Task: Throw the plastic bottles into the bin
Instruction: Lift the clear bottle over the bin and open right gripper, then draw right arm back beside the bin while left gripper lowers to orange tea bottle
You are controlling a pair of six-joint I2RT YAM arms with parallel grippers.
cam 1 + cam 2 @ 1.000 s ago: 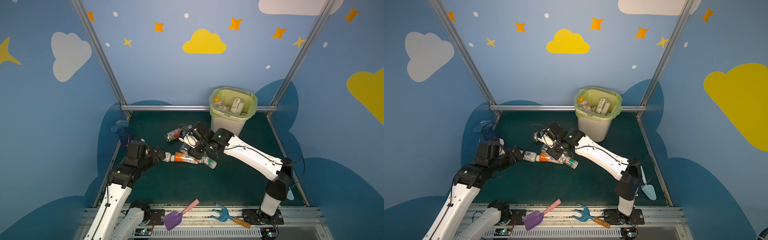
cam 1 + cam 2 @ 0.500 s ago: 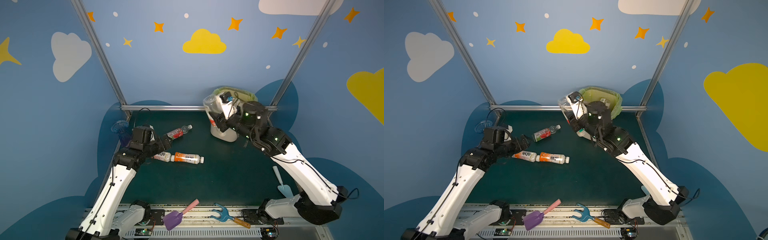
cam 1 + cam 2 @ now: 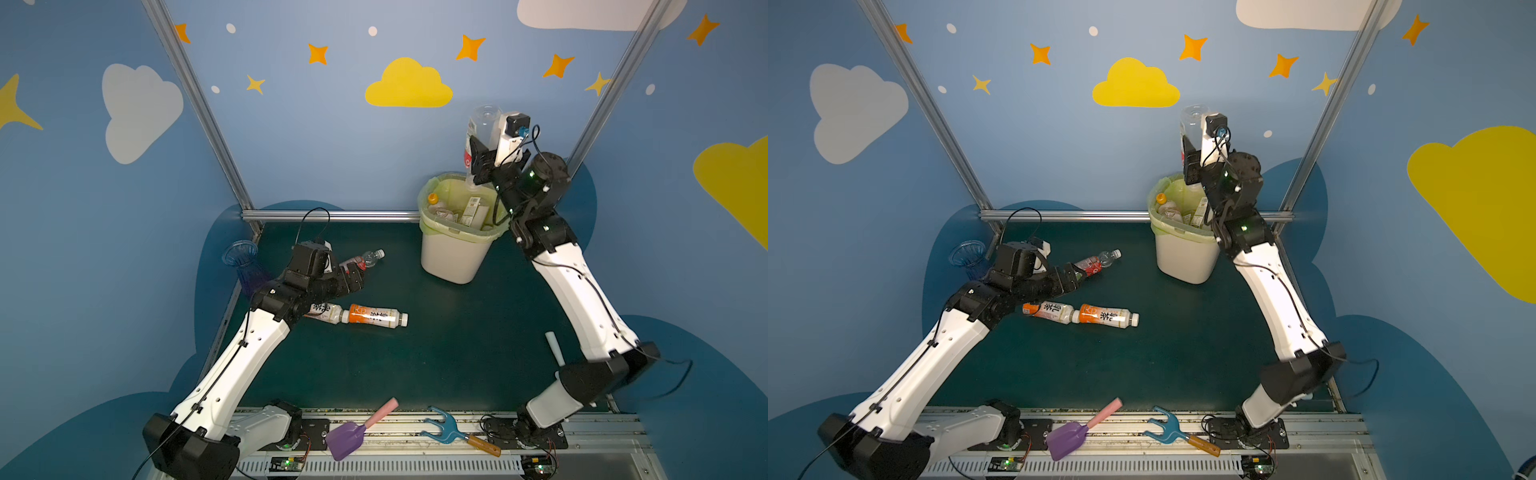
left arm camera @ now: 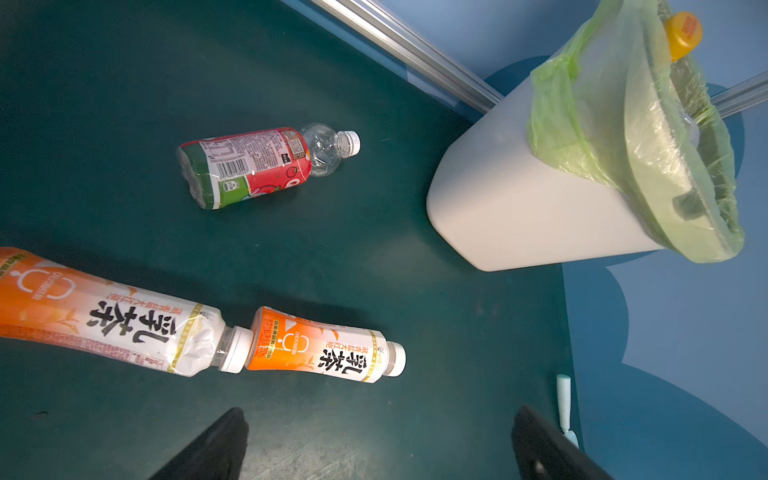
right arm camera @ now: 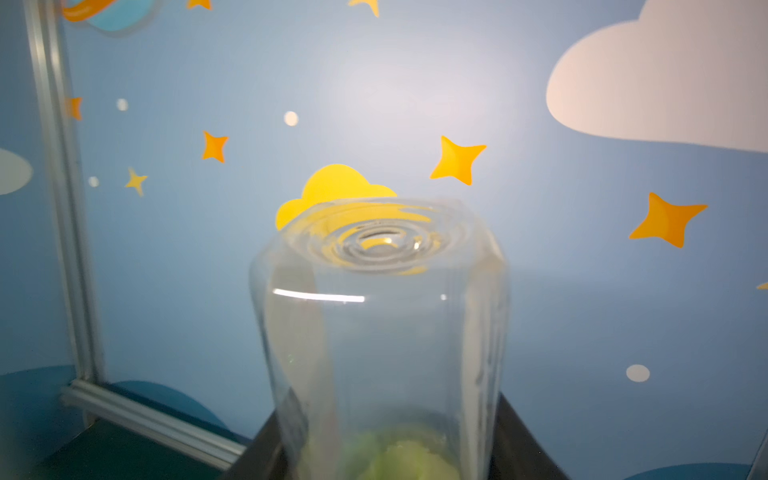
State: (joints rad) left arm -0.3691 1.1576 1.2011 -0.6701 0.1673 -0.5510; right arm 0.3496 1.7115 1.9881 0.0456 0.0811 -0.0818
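Note:
My right gripper [image 3: 481, 163] is raised above the bin [image 3: 453, 257], shut on a clear plastic bottle [image 3: 482, 124] that hangs neck down over the bin's mouth. The right wrist view shows that bottle [image 5: 382, 311] base-up between my dark fingers [image 5: 266, 451]. Three bottles lie on the green floor: a red-label one [image 3: 362, 261] and two orange-and-white ones [image 3: 376, 316], [image 3: 326, 311] end to end. My left gripper [image 3: 353, 276] hovers open, well above the floor near the red-label bottle [image 4: 249, 166], holding nothing. A bottle and other rubbish lie inside the bin [image 3: 1183, 257].
A blue ribbed vase [image 3: 245, 259] stands at the back left corner. A purple shovel [image 3: 353, 432] and a blue fork [image 3: 449, 432] lie on the front rail. A pale trowel handle [image 3: 555, 347] lies behind the right arm. An aluminium rail [image 3: 332, 215] runs along the back.
My right arm has carried the clear bottle from the floor pile up to above the bin. My left gripper has moved back towards the red-label bottle, still open.

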